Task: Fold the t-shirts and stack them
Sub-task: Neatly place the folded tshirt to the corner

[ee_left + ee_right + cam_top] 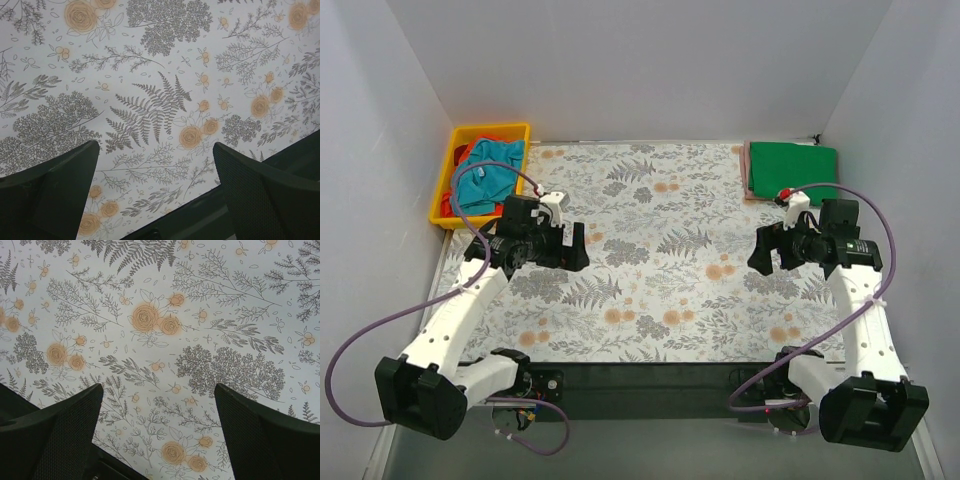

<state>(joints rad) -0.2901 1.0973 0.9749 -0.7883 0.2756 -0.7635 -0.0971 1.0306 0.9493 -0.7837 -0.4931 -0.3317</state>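
Observation:
A folded bright green t-shirt [792,166] lies at the far right corner, on a folded pink one whose edge [747,172] shows at its left. A teal t-shirt [486,172] and a red one [448,205] lie crumpled in the yellow bin [453,138] at the far left. My left gripper [582,247] hangs open and empty over the floral cover; its two dark fingers [55,190] frame bare cloth in the left wrist view. My right gripper [756,252] is open and empty, its fingers [260,432] over bare cover.
The floral table cover [650,250] spans the table. A black strip [650,380] runs along the near edge between the arm bases. White walls close in the left, back and right sides. Purple cables loop from both arms.

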